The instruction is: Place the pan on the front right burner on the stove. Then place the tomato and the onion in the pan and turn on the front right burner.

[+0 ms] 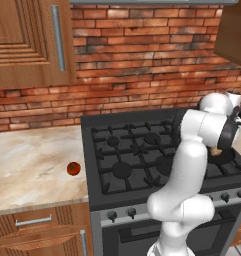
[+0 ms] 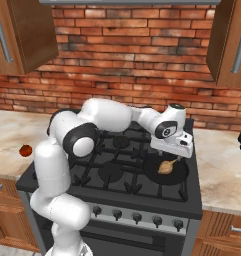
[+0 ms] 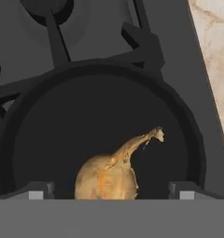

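The pan (image 2: 167,170) sits on the stove's (image 2: 112,172) front right burner with the onion (image 2: 165,167) inside; the hand (image 3: 111,189) hovers spread above. The tomato (image 1: 73,168) waits on the counter (image 1: 27,160); burner still unlit.

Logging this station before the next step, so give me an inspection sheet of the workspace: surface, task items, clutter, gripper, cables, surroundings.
Surface: black stove between marble counters.
Job's things: pan on the front right burner; onion lying in the pan; tomato on the left counter, apart from the stove.
Clutter: nothing seen.
Gripper: gripper open just above the pan, fingertips on either side of the onion.
Cables: nothing seen.
Surroundings: brick wall, wooden cabinets, black knobs.
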Controlling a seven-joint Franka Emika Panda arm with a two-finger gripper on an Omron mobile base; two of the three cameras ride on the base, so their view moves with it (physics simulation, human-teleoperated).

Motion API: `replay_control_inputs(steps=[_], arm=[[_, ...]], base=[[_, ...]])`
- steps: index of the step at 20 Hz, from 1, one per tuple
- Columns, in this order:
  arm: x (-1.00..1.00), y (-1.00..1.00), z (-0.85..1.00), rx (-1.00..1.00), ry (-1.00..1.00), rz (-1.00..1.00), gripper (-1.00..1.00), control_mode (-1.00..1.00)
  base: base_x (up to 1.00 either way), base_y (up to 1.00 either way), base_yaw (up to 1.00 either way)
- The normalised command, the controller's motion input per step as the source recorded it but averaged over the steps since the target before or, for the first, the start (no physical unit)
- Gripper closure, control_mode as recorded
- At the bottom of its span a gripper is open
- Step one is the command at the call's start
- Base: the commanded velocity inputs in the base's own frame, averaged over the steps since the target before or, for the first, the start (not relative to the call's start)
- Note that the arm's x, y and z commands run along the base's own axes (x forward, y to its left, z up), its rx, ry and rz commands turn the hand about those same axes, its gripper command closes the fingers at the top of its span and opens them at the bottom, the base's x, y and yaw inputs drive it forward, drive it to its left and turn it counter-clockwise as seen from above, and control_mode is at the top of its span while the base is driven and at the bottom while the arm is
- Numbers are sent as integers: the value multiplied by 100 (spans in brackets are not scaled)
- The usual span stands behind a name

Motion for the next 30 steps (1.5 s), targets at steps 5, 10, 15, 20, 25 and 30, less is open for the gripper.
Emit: replay_control_inputs(steps=[5,10,15,20,25,30], arm=[[-18,29,68,0,-7,0,-100,-100],[-6,74,46,-4,-3,1,-100,-100],[-9,89,38,-9,-3,4,-100,-100],[-13,88,26,-12,-2,6,-100,-100],[-12,82,15,-9,0,9,-100,-100],[-10,76,9,-1,0,9,-100,-100]], base=[[0,0,0],[0,0,0],[0,0,0],[0,0,0],[0,0,0],[0,0,0]])
